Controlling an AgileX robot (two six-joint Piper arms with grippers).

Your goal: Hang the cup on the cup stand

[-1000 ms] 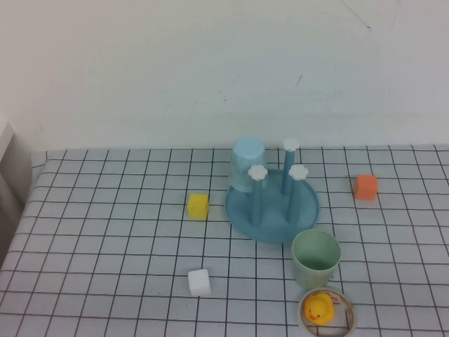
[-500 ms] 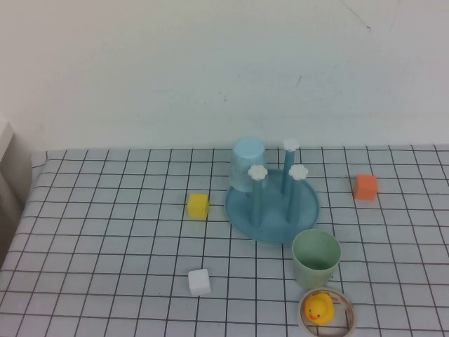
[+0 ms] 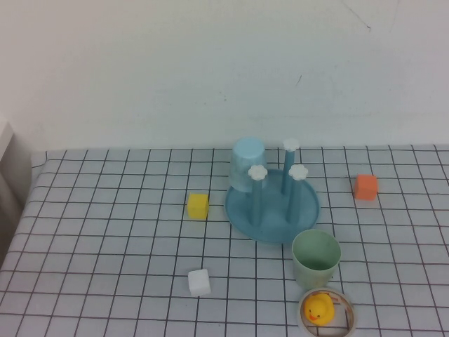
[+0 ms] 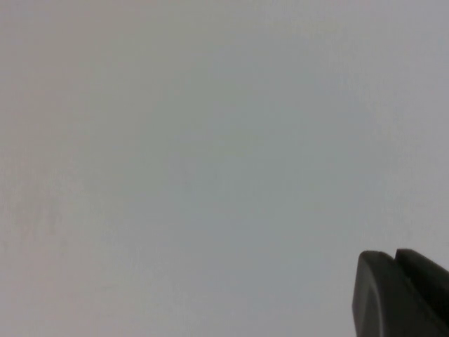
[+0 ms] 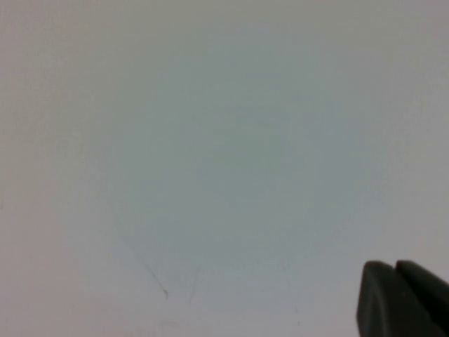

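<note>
Tools both closed: I see left tool [image 4: 400, 298] and right tool [image 5: 401, 298] facing blank wall, off the counter [image 3: 105, 239].

This looks like a test room for a robot, not a home or a kitchen. The counter [image 3: 105, 232] has a white cloth with a black grid of squares. Behind it is a plain white wall [image 3: 175, 70] with a few small marks. The things are toys and plastic: colored blocks like the yellow block [image 3: 198, 206], a yellow duck [image 3: 319, 308], and a blue cup stand [image 3: 272, 207].
</note>
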